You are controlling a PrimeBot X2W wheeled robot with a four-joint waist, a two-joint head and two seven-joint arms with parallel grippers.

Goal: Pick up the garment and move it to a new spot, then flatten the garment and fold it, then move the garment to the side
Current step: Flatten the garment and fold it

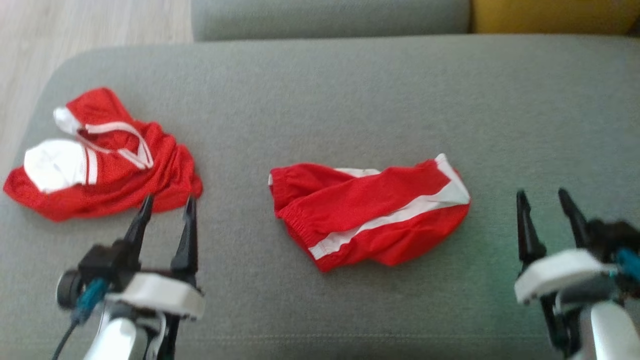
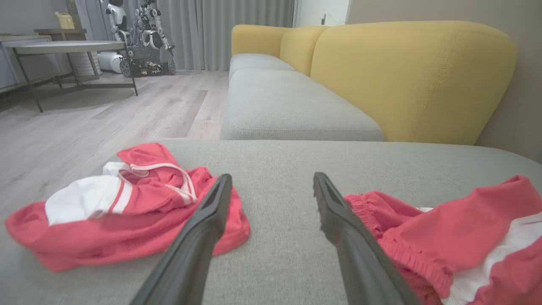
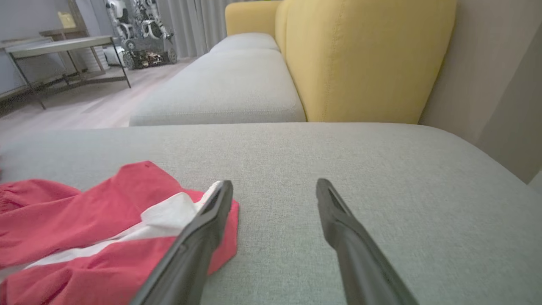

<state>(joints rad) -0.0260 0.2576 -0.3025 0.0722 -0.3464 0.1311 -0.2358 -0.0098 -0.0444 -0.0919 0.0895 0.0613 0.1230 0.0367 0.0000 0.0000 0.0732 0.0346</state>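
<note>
Shorts (image 1: 370, 212), red, white-striped, elastic-waisted, lie at the middle of the cushion (image 1: 350, 100). A crumpled jersey (image 1: 100, 160) is at the cushion's left end. The left end effector (image 1: 169, 200) and right end effector (image 1: 541, 194) are spread and empty.
Left wrist: bare grey weave between the fingers (image 2: 203, 228).
Right wrist: a yellow backrest (image 3: 364, 59) behind the cushion.

Matt woven grey cushion (image 1: 350, 100); thin red mesh-like cloth garment (image 1: 370, 215).

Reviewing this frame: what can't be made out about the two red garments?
- Left garment: bunched up, head view blurred; whether shirt or shorts cannot be told.
- Middle garment: left wrist view cuts it off at the right and bottom edges; a finger of the left hand covers part of its waistband.
- Undersides of both: hidden against the sofa cushion.
</note>
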